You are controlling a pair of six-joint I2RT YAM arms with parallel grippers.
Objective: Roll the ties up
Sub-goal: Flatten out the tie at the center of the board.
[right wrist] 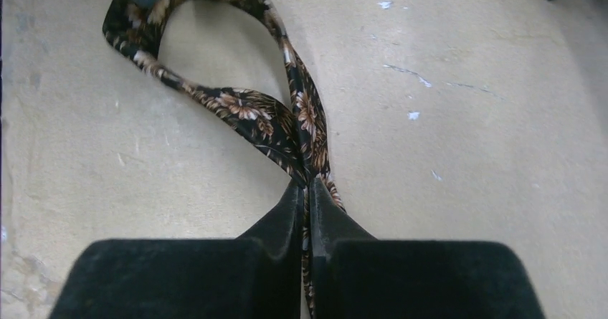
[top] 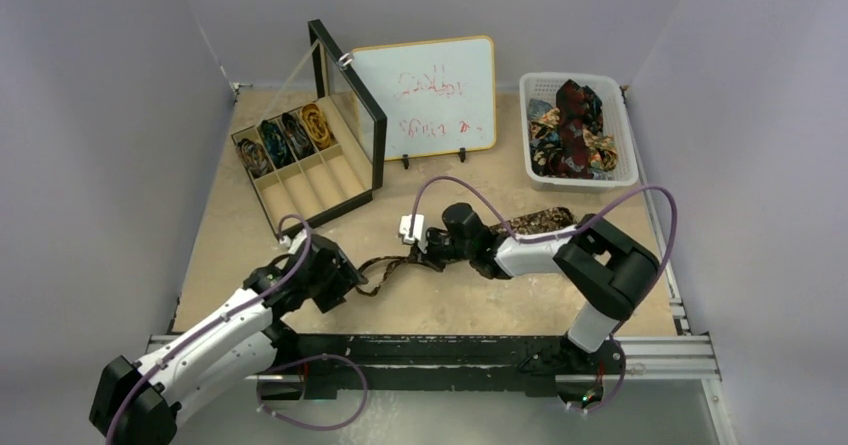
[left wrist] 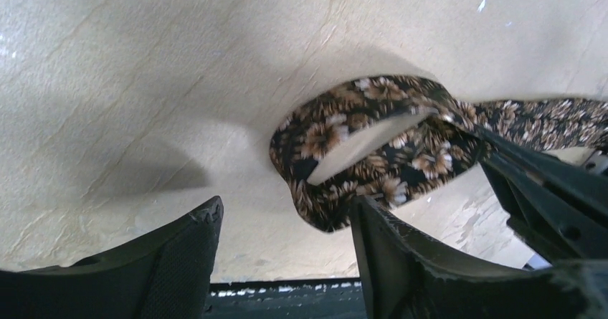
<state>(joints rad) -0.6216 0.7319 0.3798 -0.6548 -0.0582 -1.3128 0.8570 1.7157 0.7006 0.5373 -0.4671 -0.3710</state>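
A brown floral tie [top: 530, 222] lies across the middle of the table, with its narrow end bent into a loop [top: 378, 273]. My right gripper [top: 427, 252] is shut on the tie where the loop's two strands cross, as the right wrist view [right wrist: 307, 190] shows, with the loop [right wrist: 236, 107] lying ahead of it. My left gripper [top: 350, 278] is open at the loop's far end. In the left wrist view the loop [left wrist: 358, 147] lies just ahead of the open gripper [left wrist: 285, 208], and its tip touches the right finger [left wrist: 401, 262].
A wooden divided box [top: 330, 180] with an open glass lid stands at the back left, holding several rolled ties [top: 290, 133]. A whiteboard [top: 425, 95] stands at the back. A white basket [top: 620, 135] of loose ties is at the back right.
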